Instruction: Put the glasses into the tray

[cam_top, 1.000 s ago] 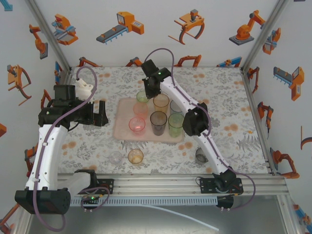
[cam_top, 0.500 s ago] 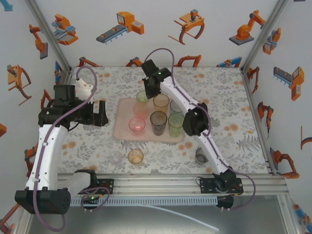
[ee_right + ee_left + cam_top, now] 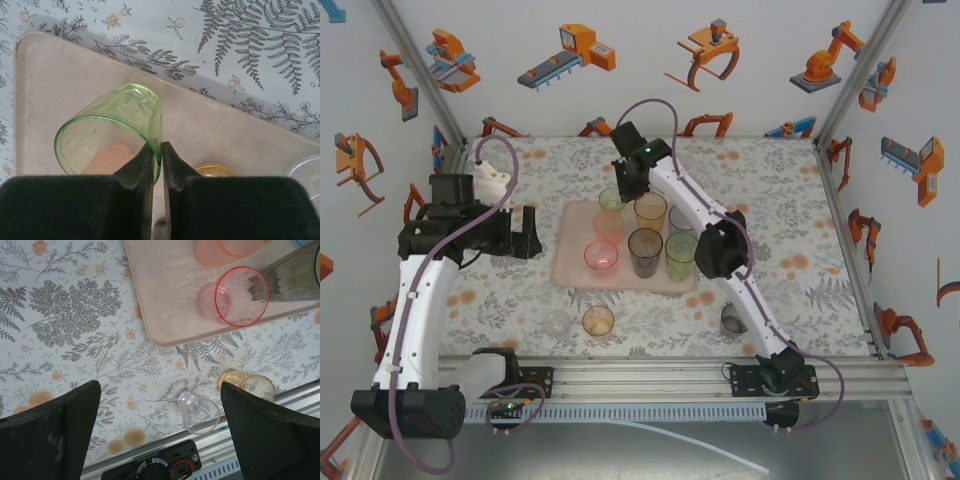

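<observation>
1. Over the last second the top view shows no visible shift. The right end effector (image 3: 625, 190) stays over the far left corner of the tray (image 3: 570, 268), and every glass keeps its place.
2. In the right wrist view it is closed on the wall of the green glass (image 3: 107, 132), with one finger inside the rim and one outside. Whether the pinch is slackening cannot be told.
3. The green glass sits in that far left corner, apparently down on the tray floor. This placement looks all but finished; what is probably left is letting go and lifting clear.
4. The left end effector (image 3: 525, 237) hangs wide open and empty over the bench (image 3: 790, 200), just off the tray's left edge.
5. Other glasses already stand in the tray, among them a pink glass (image 3: 601, 256).
6. Three wait along the bench's near edge: a clear glass (image 3: 557, 323), an amber glass (image 3: 598, 320) and a smoky glass (image 3: 732, 318) beside the right arm.
7. Withdrawing with a finger inside the rim could tip the green glass.
</observation>
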You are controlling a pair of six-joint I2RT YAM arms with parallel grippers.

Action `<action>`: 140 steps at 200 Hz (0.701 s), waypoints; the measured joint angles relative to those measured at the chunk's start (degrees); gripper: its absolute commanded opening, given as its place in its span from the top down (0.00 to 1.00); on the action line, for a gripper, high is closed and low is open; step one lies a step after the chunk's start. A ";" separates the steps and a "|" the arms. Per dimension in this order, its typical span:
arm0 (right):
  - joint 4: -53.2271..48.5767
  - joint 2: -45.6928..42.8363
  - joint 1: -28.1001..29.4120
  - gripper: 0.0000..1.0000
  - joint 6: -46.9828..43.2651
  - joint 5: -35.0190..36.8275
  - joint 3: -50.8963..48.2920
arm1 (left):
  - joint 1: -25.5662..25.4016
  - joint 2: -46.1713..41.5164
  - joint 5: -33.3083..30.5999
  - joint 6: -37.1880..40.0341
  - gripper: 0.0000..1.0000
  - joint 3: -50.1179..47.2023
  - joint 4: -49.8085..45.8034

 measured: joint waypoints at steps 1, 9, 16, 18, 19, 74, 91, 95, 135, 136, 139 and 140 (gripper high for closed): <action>0.00 0.00 0.00 0.84 0.00 0.00 0.00 | 0.00 0.00 0.00 0.00 0.03 0.00 0.00; 0.00 0.02 -0.02 0.84 0.00 -0.04 0.02 | 0.00 0.00 0.02 0.00 0.03 0.00 0.00; 0.00 0.02 -0.02 0.84 0.00 -0.04 0.02 | 0.00 0.00 0.02 0.00 0.03 0.00 0.00; 0.00 0.02 -0.02 0.84 0.00 -0.07 0.02 | 0.00 0.00 0.02 0.00 0.03 0.00 0.00; 0.00 0.02 -0.02 0.84 0.00 -0.07 0.02 | 0.00 0.00 0.02 0.00 0.03 -0.02 0.00; 0.02 0.11 -0.31 0.82 0.39 -1.42 0.17 | 0.00 0.00 0.15 -0.15 0.03 0.00 0.00; 0.02 0.11 -0.39 0.81 0.46 -1.60 0.22 | 0.02 0.00 0.17 -0.13 0.03 -0.02 0.00; 0.00 0.11 -0.39 0.81 0.46 -1.64 0.22 | 0.04 0.00 0.17 -0.15 0.03 0.00 0.00; 0.02 0.15 -0.39 0.79 0.61 -1.99 0.24 | 0.22 0.15 0.33 -0.15 0.03 0.00 0.02; 0.02 0.15 -0.39 0.79 0.61 -1.99 0.24 | 0.24 0.15 0.37 -0.15 0.03 0.00 0.02; 0.00 0.15 -0.39 0.79 0.61 -1.99 0.28 | 0.26 0.20 0.39 -0.15 0.03 0.00 0.02; 0.02 0.17 -0.39 0.79 0.61 -1.99 0.28 | 0.28 0.20 0.39 -0.15 0.03 0.00 0.02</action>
